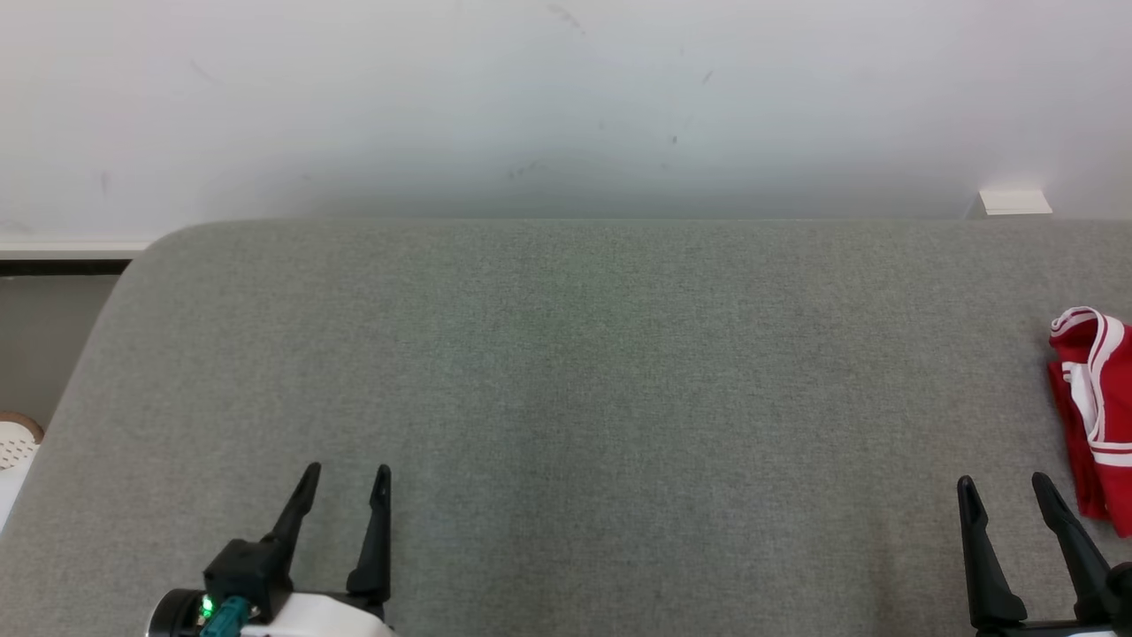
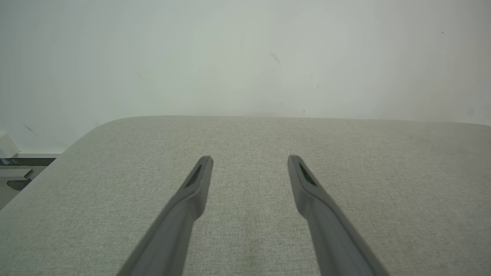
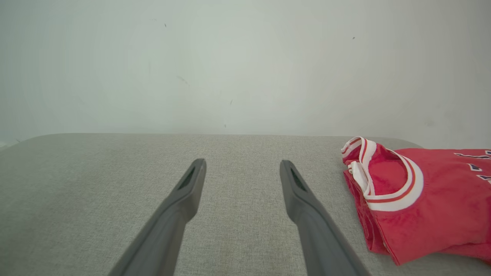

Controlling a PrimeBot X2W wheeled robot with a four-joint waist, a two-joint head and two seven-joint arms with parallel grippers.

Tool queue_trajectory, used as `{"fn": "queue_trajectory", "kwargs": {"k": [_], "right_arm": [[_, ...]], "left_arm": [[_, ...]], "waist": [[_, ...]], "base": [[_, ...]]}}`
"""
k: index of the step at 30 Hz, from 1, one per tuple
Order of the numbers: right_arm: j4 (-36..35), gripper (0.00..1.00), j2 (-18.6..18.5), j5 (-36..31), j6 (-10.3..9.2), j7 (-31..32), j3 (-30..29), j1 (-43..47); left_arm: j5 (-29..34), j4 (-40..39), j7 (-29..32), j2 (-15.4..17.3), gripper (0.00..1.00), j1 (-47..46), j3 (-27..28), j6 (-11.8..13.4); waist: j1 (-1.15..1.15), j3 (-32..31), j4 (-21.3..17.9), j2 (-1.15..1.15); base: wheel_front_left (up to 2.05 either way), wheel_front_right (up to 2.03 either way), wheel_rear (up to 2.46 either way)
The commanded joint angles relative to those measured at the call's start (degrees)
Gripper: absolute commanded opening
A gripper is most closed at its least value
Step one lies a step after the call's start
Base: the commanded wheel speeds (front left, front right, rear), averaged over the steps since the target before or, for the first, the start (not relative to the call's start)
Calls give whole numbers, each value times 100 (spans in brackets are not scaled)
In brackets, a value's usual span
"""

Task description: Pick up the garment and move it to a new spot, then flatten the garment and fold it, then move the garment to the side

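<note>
The garment [image 1: 1097, 407] is a red jersey with white and red trim, lying folded at the far right edge of the grey cushioned surface [image 1: 566, 372]; the frame cuts it off. From the right wrist, the garment [image 3: 418, 203] lies just right of the fingers, apart from them. My right gripper [image 1: 1004, 485] [image 3: 243, 164] stands open at the lower right, just left of the garment, with nothing between its fingers. Low on the left, my left gripper [image 1: 347, 473] [image 2: 250, 159] hovers open and empty over bare fabric.
A pale wall [image 1: 566, 106] rises directly behind the surface's far edge. A small white block [image 1: 1014, 203] sits on that edge at the back right. Off the rounded left corner, floor and a round perforated object [image 1: 16, 440] show.
</note>
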Motion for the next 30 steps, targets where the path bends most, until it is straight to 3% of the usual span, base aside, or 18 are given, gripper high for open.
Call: {"fn": "queue_trajectory", "kwargs": {"k": [1, 3, 4, 30], "right_arm": [[9, 100, 9, 7, -16, -28, -19, -11], [10, 100, 9, 20, -16, -26, -31, 3], [16, 0, 1, 9, 1, 0, -6, 2], [672, 0, -117, 2493, -1, 76, 106, -325]], "left_arm": [[68, -9, -22, 1, 100, -30, 18, -6], [69, -15, -22, -12, 100, -25, 19, -12], [-2, 3, 3, -22, 0, 6, 4, -19], [-2281, 169, 558, -286, 0, 31, 554, -517]], "waist": [[0, 3, 7, 0], [0, 1, 16, 0], [0, 2, 15, 0], [0, -84, 21, 0]], "base": [[0, 0, 0], [0, 0, 0], [0, 0, 0], [0, 0, 0]]}}
